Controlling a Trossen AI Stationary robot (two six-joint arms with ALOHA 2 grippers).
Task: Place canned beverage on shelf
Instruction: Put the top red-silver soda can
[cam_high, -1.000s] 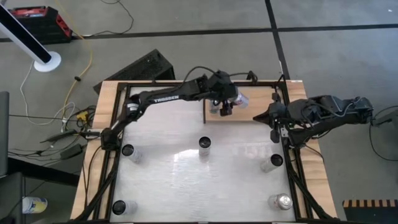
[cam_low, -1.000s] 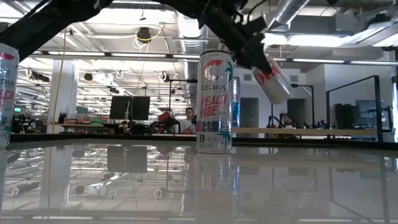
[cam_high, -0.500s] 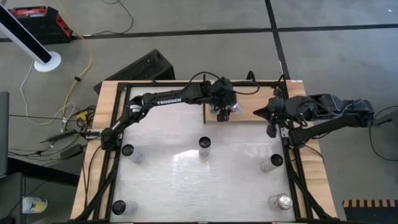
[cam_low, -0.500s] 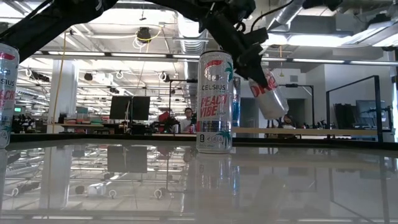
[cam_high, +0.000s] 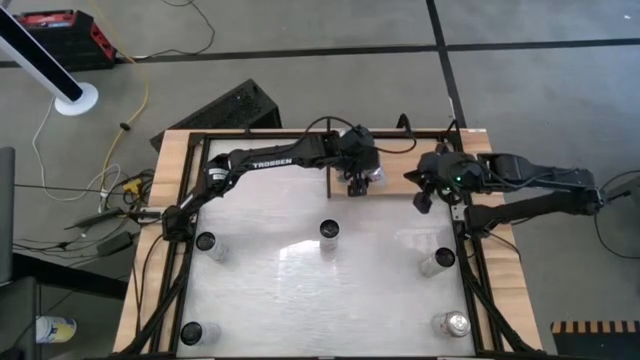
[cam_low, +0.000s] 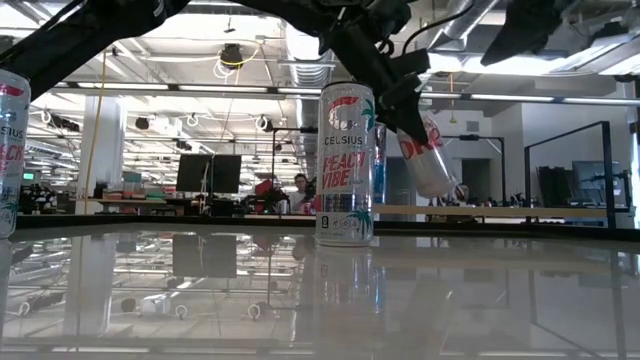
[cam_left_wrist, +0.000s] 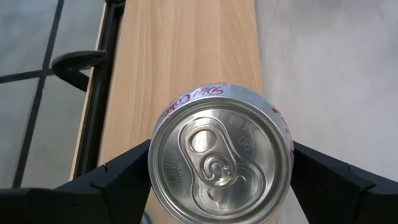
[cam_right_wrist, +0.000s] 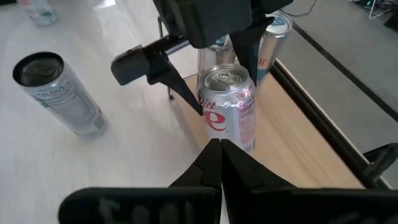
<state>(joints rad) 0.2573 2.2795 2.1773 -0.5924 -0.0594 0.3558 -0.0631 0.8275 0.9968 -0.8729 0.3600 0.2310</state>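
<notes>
While the right pincer (cam_high: 424, 197) waits pressed together, the left pincer (cam_high: 360, 180) opens around the can (cam_left_wrist: 221, 162) — tilted over the shelf (cam_high: 395, 182).

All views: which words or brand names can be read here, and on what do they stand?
"TROSSEN": left arm, high view.
"CELSIUS" and "PEACH VIBE": upright can on the table, low view.
"Diet": silver can in the left gripper over the shelf.
Print on the grey-labelled can: too small to read.

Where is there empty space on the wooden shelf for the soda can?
The shelf is bare between the left gripper, opening around the Diet Coke can, and the right gripper. It is crowded at the shelf's left end.
</notes>
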